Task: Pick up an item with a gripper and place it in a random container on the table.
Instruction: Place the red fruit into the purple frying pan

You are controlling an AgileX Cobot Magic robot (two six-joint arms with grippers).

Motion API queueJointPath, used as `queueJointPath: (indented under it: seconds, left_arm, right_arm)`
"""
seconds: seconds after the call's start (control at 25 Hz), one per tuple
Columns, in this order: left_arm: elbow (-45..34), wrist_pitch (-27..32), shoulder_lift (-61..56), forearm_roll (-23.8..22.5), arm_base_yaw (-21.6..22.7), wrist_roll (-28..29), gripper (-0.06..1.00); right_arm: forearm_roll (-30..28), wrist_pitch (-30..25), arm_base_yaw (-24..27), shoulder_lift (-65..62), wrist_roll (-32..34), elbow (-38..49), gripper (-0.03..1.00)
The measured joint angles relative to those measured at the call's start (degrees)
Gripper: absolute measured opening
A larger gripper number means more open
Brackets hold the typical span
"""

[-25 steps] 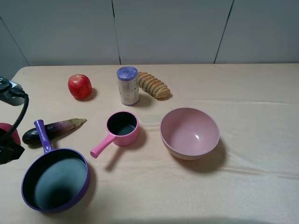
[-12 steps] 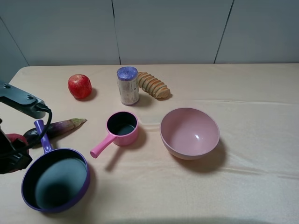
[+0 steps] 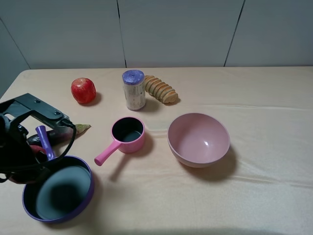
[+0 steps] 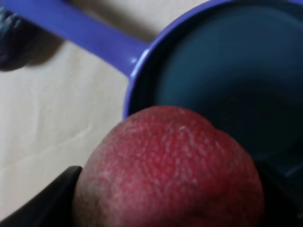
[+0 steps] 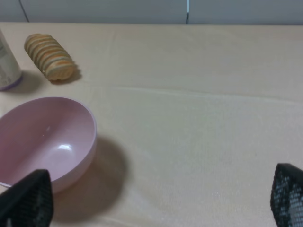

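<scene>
Peach [image 4: 170,165] is sitting clamped in our left jaws, hanging above the rim of the purple pan [image 4: 142,61] beside its handle; we are aiming to carry it over the dark middle and lower it before loosening, lest it roll onto the desk [image 3: 254,98].

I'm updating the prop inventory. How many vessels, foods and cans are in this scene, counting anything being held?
Vessels: 3 (purple frying pan, pink saucepan, pink bowl)
Foods: 4 (apple, peach, eggplant, sliced bread)
Cans: 1 (can)
Total: 8
</scene>
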State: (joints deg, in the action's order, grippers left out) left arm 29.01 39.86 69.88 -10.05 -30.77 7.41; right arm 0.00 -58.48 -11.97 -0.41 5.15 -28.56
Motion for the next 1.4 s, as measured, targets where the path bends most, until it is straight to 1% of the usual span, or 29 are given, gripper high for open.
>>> queueJointPath:
  seconds: [0.2,0.32,0.56,0.88,1.08,1.4]
  left_arm:
    - [-0.36,-1.24,0.5,5.71,0.0,-7.41,0.69]
    - [-0.54,-1.53,0.61,7.43,0.0,-9.67,0.69]
    - [-2.74,-5.5,0.61,7.11,0.0,-10.62,0.69]
    - [-3.6,-9.2,1.59,7.72,0.0,-12.98,0.69]
    - [-5.81,-13.9,2.17,7.8,0.0,-14.54,0.69]
    - [-8.66,-16.99,2.17,7.93,0.0,-15.43,0.69]
  right_arm:
    - [0.0,0.0,0.0,0.0,0.0,0.0,0.69]
    - [0.0,0.0,0.0,0.0,0.0,0.0,0.69]
    - [0.0,0.0,0.0,0.0,0.0,0.0,0.69]
    - [0.0,0.0,0.0,0.0,0.0,0.0,0.69]
    - [0.0,0.0,0.0,0.0,0.0,0.0,0.69]
    - [0.0,0.0,0.0,0.0,0.0,0.0,0.69]
